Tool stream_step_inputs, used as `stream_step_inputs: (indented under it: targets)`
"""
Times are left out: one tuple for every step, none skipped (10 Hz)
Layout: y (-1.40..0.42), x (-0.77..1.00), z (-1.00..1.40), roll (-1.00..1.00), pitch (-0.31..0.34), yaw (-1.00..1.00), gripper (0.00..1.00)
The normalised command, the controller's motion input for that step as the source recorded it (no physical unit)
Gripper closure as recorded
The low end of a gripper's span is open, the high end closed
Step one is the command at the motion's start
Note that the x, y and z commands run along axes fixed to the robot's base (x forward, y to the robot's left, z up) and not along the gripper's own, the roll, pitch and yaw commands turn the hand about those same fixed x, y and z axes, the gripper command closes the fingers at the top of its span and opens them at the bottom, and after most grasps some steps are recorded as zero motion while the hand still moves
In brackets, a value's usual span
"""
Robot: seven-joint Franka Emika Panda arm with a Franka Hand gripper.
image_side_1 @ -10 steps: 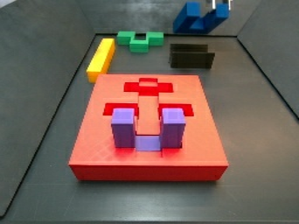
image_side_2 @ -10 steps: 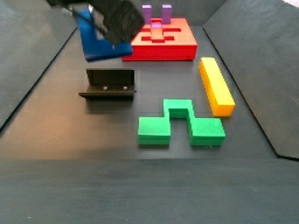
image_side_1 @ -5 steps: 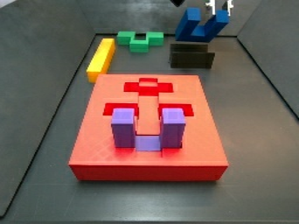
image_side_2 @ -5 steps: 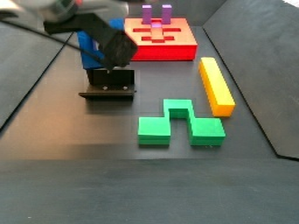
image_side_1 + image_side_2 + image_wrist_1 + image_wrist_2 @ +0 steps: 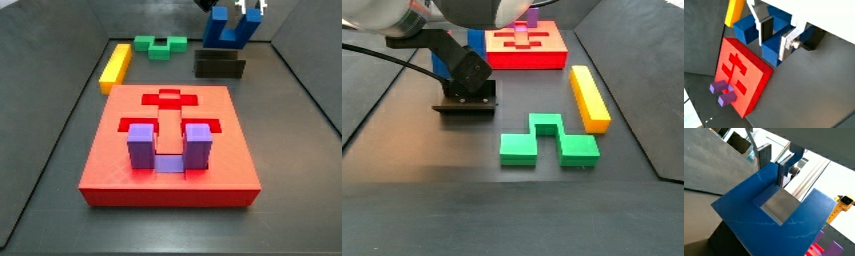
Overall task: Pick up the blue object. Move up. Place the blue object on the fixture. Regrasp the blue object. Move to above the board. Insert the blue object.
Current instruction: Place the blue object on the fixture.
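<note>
My gripper [image 5: 776, 31] is clamped on the small dark blue U-shaped block [image 5: 225, 27], one silver finger [image 5: 783, 166] sitting in its notch. I hold it tilted, prongs up, just above the black L-shaped fixture [image 5: 219, 64] at the far end from the big flat red board [image 5: 170, 145]. The fixture lies almost straight below the block, so I judge the coming move to be a short drop.

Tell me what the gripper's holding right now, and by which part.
The gripper, above the fixture, holds the blue object: one finger in its notch, the other outside, clamping one prong.
</note>
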Motion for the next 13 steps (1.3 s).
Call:
stream_step_inputs:
  targets:
    - [0.0, 0.71, -0.19, 0.03, -0.091, 0.0, 1.0]
    - [0.15, 0.79, -0.15, 0.16, -0.009, -0.08, 1.0]
    - [0.19, 0.7, -0.06, 0.44, 0.0, -0.1, 1.0]
    - [0.21, 0.6, -0.07, 0.63, 0.031, -0.09, 1.0]
    - [0.13, 0.49, -0.23, 0.63, 0.003, -0.11, 1.0]
    - [0.0, 0.29, -0.29, 0.7, 0.037, -0.11, 1.0]
    - [-0.15, -0.08, -0.39, 0.44, 0.029, 0.0, 1.0]
    - [-0.22, -0.01, -0.17, 0.0, 0.0, 0.04, 1.0]
    - [-0.19, 0.0, -0.14, 0.0, 0.0, 0.06, 1.0]
    - [-0.04, -0.14, -0.12, 0.0, 0.0, 0.0, 1.0]
    - [0.0, -0.28, -0.08, 0.03, 0.0, -0.05, 1.0]
    - [0.01, -0.29, -0.07, 0.01, 0.0, -0.06, 1.0]
    - [0.0, -0.11, -0.02, 0.05, 0.0, -0.05, 1.0]
